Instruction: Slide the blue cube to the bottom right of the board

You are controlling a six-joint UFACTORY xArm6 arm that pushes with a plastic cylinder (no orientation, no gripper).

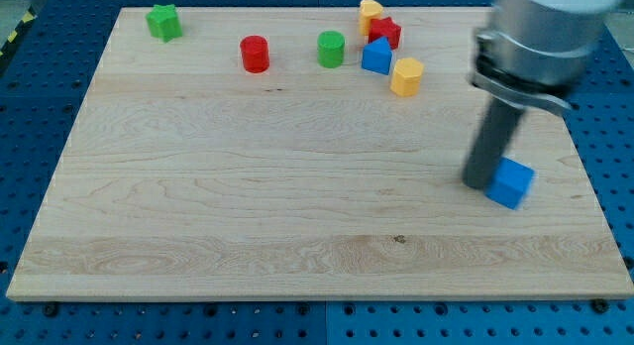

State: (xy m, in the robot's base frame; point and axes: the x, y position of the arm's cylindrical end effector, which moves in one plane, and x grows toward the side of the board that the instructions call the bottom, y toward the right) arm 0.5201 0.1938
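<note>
A pale wooden board [297, 186] is shown lying on a blue perforated table [40, 97], seen from slightly above. The arm's grey housing [545, 38] enters at the view's top right, and from it a straight dark gripper [493, 142] descends to the board. The tip [479, 180] is seen resting at the board surface on the view's right side, immediately to the view's left of the blue cube [512, 182]; the two appear to be touching, although actual contact cannot be confirmed from this single view. The tool is a gripper with its fingers closed together, and nothing is gripped; it merely stands against the cube's left face. The blue cube is located on the right-hand part of the board, a little below mid-height and near the right edge, with bare wood between it and the bottom right corner. The remaining blocks are gathered along the top of the board, well apart from the tip. A green star-like block [163, 23] is placed near the top left corner. A red cylinder [255, 54] and a green cylinder [331, 49] stand side by side further right, apart from each other. A tight cluster follows: a yellow block [370, 10] at the top, a red star-like block [385, 31] just below it, a blue block with a triangular face [375, 57] touching or nearly touching the red one, and a second yellow block [406, 76] just to the lower right.
</note>
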